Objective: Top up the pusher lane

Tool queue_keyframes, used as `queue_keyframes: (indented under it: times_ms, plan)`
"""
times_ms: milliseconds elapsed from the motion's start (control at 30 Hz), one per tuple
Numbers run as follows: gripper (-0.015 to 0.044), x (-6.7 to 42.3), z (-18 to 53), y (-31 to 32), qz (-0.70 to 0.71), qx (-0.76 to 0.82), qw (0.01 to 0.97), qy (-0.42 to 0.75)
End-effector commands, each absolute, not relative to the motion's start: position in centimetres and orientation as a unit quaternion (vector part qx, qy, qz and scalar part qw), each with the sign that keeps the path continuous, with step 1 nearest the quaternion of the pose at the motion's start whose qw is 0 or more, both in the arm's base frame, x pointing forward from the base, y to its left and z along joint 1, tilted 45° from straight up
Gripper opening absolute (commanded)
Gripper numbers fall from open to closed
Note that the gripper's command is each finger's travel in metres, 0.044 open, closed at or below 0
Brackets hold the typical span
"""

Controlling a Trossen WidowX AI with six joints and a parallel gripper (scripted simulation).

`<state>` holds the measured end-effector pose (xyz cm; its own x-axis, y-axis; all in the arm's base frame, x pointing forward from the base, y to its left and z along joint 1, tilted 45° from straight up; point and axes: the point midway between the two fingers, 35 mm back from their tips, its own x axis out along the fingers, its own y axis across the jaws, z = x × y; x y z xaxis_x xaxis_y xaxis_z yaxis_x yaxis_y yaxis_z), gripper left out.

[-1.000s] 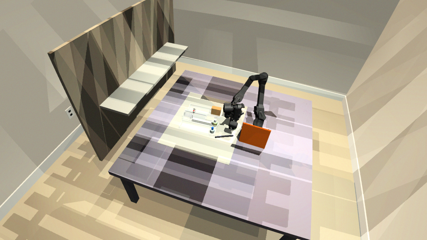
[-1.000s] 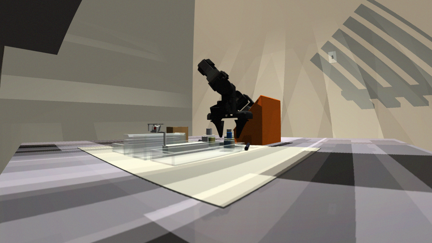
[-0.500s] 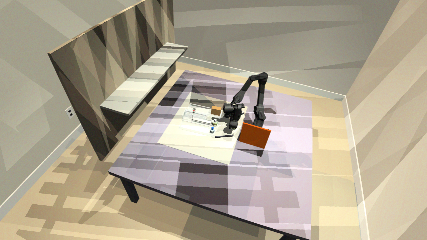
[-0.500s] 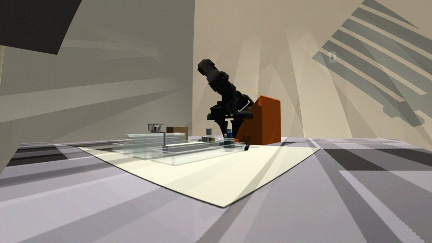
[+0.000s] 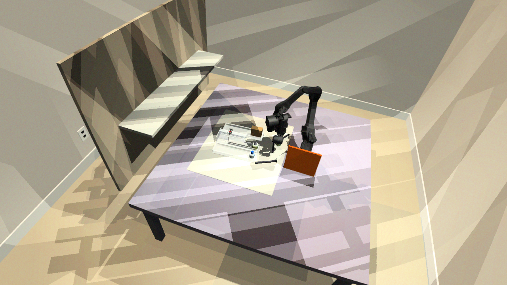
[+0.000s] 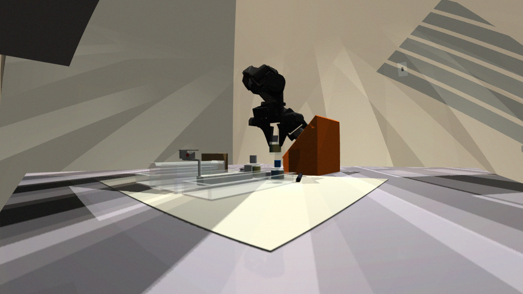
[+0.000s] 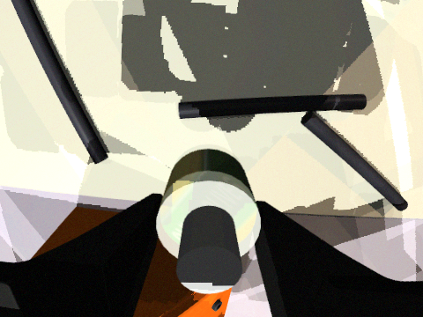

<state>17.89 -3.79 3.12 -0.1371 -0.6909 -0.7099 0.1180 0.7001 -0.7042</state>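
Now, carry clear of the orange block, over the mat, to the front of the sprung lane. Lower just ahead of the old jar, press back smoothly against the spring, seat behind the low stop, release only once settled. Keep the gripper part-closed, clamped around the new jar: apparently lifted, robot-side of the lane, over the near mat edge. Probably upright, long axis near vertical, dark cap uppermost; keep level. Pass above the black rods.
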Motion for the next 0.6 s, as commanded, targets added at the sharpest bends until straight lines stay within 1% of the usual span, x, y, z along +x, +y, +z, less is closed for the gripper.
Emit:
queue_keyframes:
  times_ms: [0, 100, 267, 567]
  plan:
    - [0.0, 18.0, 5.1, -2.4, -0.327, -0.206, 0.625, 0.679]
    - [0.0, 17.9, 6.3, -1.6, -0.329, -0.207, 0.624, 0.678]
    - [0.0, 18.1, 6.2, -1.6, -0.328, -0.208, 0.624, 0.679]
    - [0.0, 22.2, 4.2, -2.2, -0.318, -0.213, 0.623, 0.682]
